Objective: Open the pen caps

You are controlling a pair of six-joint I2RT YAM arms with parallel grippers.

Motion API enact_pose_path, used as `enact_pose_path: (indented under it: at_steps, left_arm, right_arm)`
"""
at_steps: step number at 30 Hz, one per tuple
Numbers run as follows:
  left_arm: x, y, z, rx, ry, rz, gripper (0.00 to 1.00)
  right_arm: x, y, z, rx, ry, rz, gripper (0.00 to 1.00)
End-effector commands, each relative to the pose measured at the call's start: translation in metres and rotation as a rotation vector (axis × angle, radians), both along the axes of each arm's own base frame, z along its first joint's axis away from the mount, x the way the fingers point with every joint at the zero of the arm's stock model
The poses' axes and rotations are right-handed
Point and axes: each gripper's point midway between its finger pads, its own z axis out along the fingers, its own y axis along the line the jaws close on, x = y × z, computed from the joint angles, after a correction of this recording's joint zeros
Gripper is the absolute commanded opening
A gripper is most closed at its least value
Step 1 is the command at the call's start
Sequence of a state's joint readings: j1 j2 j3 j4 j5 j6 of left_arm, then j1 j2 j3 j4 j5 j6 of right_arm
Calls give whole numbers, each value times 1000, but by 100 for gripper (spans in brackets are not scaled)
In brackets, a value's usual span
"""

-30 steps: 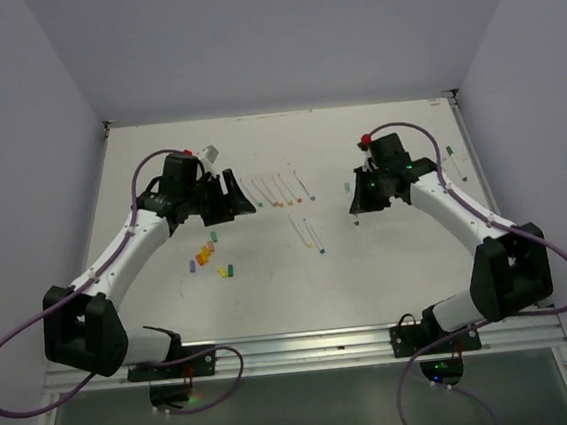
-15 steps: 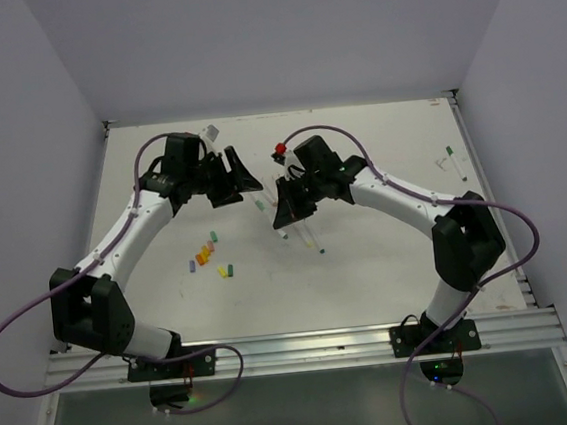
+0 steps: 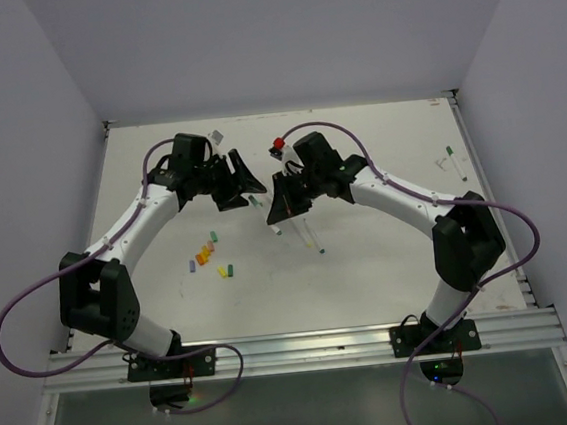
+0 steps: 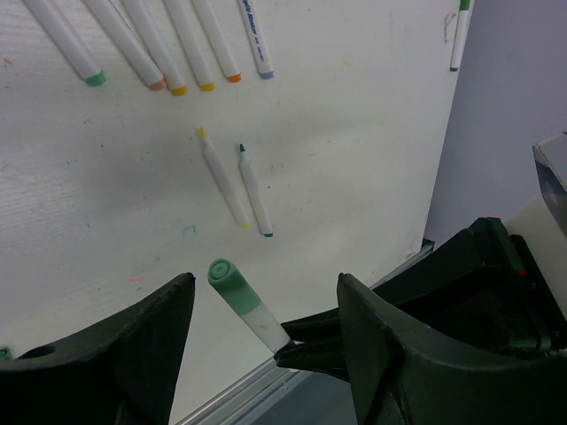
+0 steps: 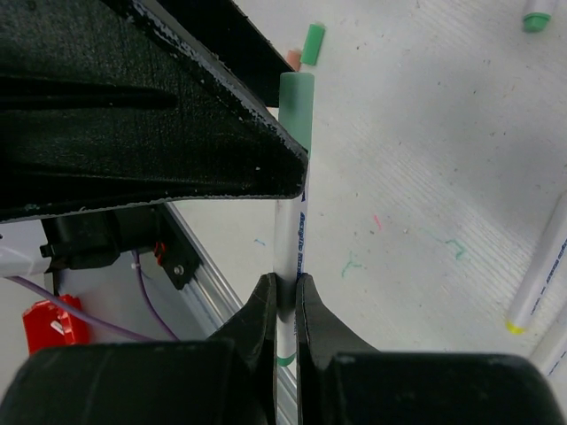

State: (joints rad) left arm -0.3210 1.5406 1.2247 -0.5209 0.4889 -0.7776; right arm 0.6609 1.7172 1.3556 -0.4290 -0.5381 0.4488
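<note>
My right gripper is shut on the white barrel of a pen and holds it above the table. The pen's green cap points up between the fingers of my left gripper, which is open and touches neither side of the cap. From above, the two grippers meet at the table's centre back, left gripper and right gripper. Two uncapped pens lie side by side on the table. Several loose pen caps lie to the left.
A row of several uncapped pens lies at the back behind the grippers. One more pen rests near the table's right edge. Both arms arch in over the table's left and right halves.
My right arm has swung left from the right half to the centre, carrying the pen. My left gripper has shifted right to meet it, so the cap now sits between its open fingers.
</note>
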Motion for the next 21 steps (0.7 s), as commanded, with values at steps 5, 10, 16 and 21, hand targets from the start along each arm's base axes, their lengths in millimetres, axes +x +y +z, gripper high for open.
enact_pose_path:
  at_steps: [5,10,16,21]
  left_arm:
    - [-7,-6,1,-67,58,3,62]
    - [-10,-6,0,-72,62,3,51]
    - [-9,-7,1,-74,59,0,40]
    - [-9,-6,-1,-70,62,1,38]
  right_arm:
    - [4,11,21,65,-44,20,0]
    - [4,14,23,78,-44,22,0]
    - [0,15,20,78,-42,27,0]
    - [-6,14,18,76,-34,32,0]
